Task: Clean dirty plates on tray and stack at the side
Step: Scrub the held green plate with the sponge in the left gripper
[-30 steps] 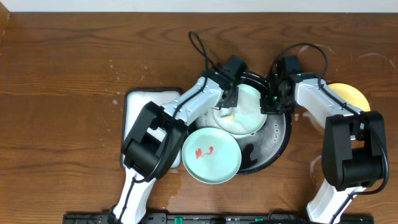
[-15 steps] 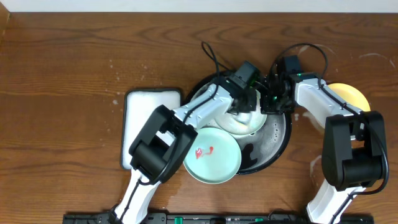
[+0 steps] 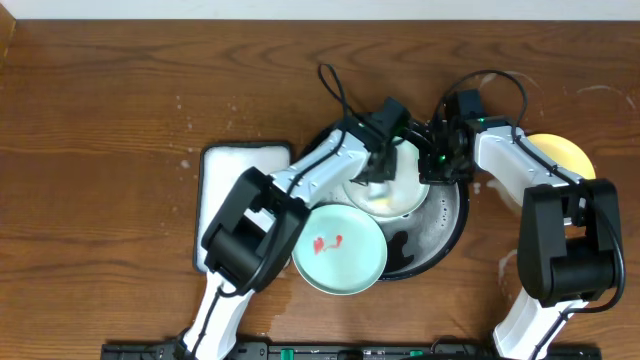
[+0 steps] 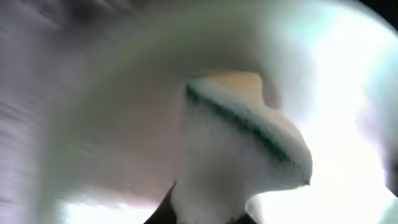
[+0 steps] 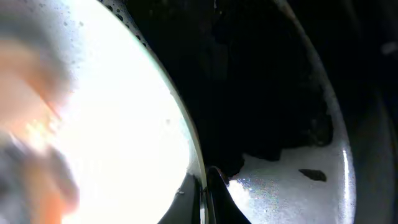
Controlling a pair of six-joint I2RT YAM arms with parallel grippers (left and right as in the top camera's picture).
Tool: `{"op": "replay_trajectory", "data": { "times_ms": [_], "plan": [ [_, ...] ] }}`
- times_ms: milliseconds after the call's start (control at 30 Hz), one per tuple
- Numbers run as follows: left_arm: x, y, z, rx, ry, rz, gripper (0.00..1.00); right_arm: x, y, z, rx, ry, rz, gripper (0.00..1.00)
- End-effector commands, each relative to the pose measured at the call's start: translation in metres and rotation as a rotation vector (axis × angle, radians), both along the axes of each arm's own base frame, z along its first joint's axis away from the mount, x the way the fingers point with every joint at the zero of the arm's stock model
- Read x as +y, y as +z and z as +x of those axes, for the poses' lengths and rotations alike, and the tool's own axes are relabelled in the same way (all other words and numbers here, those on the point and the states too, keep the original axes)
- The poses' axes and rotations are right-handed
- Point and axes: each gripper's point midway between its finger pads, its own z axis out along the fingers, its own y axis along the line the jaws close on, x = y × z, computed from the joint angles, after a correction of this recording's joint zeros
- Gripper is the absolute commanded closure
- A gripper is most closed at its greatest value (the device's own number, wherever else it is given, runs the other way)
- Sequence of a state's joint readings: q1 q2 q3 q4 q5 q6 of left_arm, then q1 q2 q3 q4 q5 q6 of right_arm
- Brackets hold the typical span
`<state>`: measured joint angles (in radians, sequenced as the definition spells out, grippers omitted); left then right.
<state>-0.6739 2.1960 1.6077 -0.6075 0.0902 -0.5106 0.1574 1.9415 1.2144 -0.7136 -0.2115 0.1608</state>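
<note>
Scrubbing is the step in hand: the left end effector (image 3: 381, 168) grips a soapy sponge (image 4: 239, 155) on the mint plate (image 3: 405, 190) in the black tray (image 3: 448, 215), the right end effector (image 3: 437, 165) pinching that plate's right rim. Next, I'd guess, carry it right to the yellow plate (image 3: 565, 150); 1 smeared plate (image 3: 340, 250) waits.

Three plates in all: one soapy green plate (image 3: 405, 190) mid-worktop, one red-smeared green plate (image 3: 340, 250) toward the near edge, and one yellow plate (image 3: 562, 150) toward the right edge. Two trays: one black tray (image 3: 445, 225) at the centre and one white tray (image 3: 222, 170) on its left-edge side. One sponge (image 4: 242, 143). Two arms: the left arm (image 3: 310, 170) and the right arm (image 3: 505, 155).
</note>
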Motion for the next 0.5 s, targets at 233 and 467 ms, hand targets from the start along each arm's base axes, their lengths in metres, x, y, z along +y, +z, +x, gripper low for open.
{"op": "replay_trajectory", "data": {
  "times_ms": [233, 467],
  "plan": [
    [0.063, -0.034, 0.065, -0.268, -0.068, 0.299, 0.92, 0.0, -0.022, -0.025, 0.089, 0.024, -0.036, 0.99],
    [0.004, -0.007, 0.067, -0.288, -0.06, -0.001, 0.92, 0.0, -0.022, -0.025, 0.088, 0.031, -0.036, 0.99]
  ]
}}
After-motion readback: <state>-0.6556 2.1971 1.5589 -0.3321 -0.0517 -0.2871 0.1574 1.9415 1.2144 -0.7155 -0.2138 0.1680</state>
